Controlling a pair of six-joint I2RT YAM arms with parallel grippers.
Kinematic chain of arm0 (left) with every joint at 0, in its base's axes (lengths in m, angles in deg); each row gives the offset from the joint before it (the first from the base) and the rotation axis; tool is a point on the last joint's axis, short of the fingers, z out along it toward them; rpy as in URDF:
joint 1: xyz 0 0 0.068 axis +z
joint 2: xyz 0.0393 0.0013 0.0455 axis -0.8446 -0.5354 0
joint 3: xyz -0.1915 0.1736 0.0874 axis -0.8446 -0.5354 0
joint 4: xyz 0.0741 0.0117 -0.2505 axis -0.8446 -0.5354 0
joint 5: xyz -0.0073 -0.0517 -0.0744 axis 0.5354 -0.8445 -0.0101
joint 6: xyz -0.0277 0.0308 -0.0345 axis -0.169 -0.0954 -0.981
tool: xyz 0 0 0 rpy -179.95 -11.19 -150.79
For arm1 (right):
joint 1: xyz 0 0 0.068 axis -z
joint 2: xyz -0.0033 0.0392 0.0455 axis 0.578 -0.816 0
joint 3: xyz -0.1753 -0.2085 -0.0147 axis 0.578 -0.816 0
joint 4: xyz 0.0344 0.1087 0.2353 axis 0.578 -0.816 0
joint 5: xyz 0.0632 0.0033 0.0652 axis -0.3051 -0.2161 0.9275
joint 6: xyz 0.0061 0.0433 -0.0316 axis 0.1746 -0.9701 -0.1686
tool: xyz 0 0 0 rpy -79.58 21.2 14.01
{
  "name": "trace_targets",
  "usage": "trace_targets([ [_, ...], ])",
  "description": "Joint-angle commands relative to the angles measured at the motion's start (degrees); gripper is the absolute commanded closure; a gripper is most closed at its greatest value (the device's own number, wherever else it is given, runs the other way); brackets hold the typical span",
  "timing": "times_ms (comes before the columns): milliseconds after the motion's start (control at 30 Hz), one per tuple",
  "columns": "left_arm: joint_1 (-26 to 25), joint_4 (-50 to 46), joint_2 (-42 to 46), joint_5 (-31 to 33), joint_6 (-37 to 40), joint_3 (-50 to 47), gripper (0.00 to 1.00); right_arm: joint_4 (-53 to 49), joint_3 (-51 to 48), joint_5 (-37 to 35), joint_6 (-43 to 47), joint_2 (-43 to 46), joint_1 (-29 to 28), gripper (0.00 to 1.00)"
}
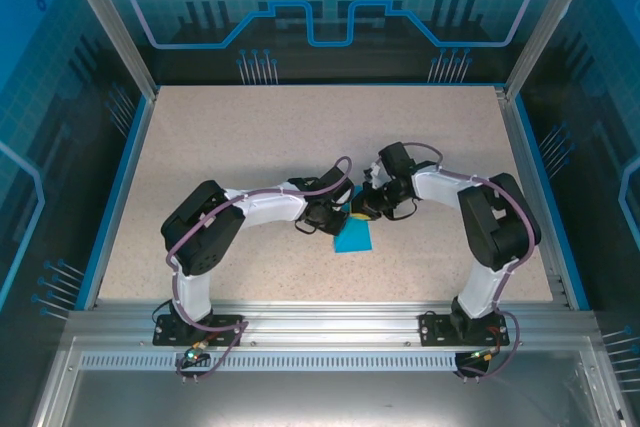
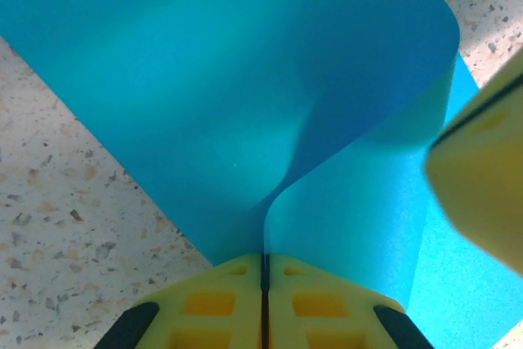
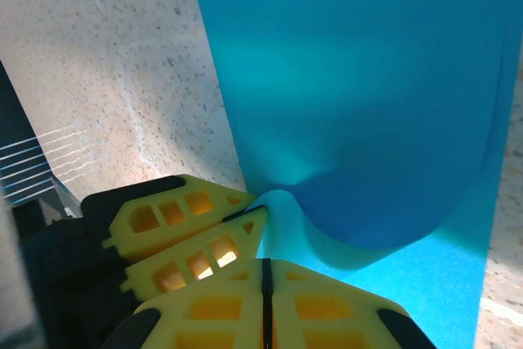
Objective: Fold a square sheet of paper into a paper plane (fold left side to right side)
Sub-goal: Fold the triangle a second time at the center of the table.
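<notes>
Blue patterned walls [image 1: 60,97] enclose a speckled beige table [image 1: 250,147]. Near its middle lies the square sheet of paper [image 1: 353,238], curled over itself. The left gripper [image 2: 263,263] pinches its lifted edge; the right gripper [image 3: 264,267] is empty above the paper, jaws closed.

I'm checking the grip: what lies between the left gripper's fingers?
Only the square sheet of paper: in the left wrist view its raised edge runs into the seam of the left gripper, jaws shut on it.
</notes>
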Motion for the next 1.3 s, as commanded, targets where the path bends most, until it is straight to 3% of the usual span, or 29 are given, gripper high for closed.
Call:
trace_targets([
  [0,0.19,0.17,-1.48,-1.41,0.00,-1.42,0.90,1.72,1.71,1.20,-2.22,-1.97,-1.07,0.91],
  [1000,0.26,-0.39,-1.04,-0.84,0.28,-1.00,0.90,-4.53,0.50,-7.56,3.93,-6.87,-1.30,0.91],
  [1167,0.22,-2.27,2.21,-0.10,0.63,0.98,0.83,-3.01,-1.67,-7.76,3.67,-7.29,-0.95,0.91],
  [1267,0.21,-3.52,5.10,-0.10,0.81,2.12,0.72,-2.24,-2.66,-7.88,3.60,-7.40,-0.77,0.91],
])
